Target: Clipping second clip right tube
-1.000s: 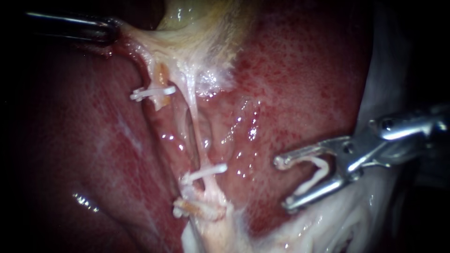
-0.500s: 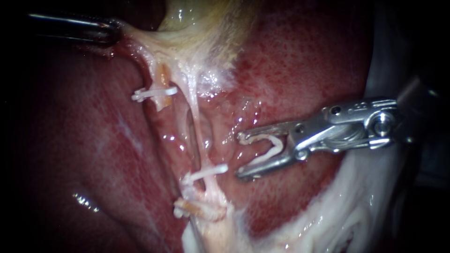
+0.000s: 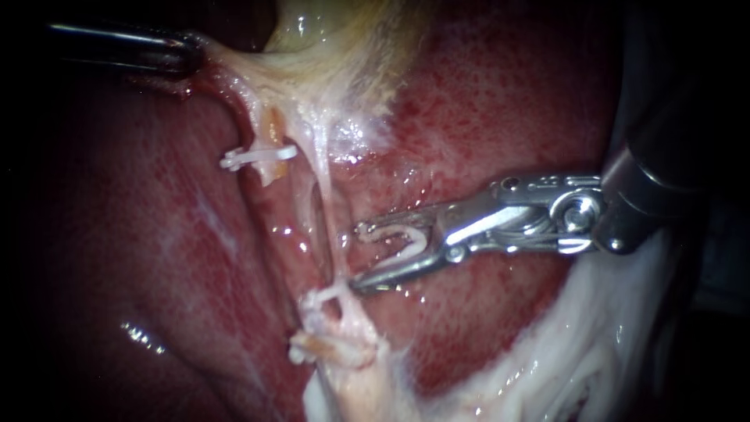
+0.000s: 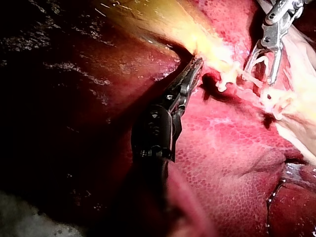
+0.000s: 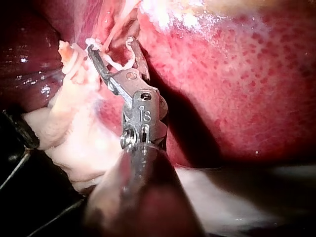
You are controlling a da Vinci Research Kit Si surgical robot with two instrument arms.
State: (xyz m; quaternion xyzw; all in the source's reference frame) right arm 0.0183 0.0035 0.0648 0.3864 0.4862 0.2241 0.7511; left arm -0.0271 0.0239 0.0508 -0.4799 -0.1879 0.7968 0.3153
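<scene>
My right instrument comes in from the right. Its jaws stand apart, each touching an arm of an open white clip held between them. The jaw tips lie just right of the thin pale right tube. The lower jaw tip covers one end of a clip that sits low on that tube. The left tube carries its own clip. At the upper left, my left instrument is shut on the gallbladder edge and holds it taut. The left wrist view shows that grip.
Red mottled liver lies behind and to the right of the tubes. White fatty tissue fills the lower right under the right shaft. A clipped pale stump lies below the tubes. Darker liver spreads to the left.
My right instrument has moved left across the liver with the open clip, from well clear of the right tube to just beside it. The left instrument holds still.
</scene>
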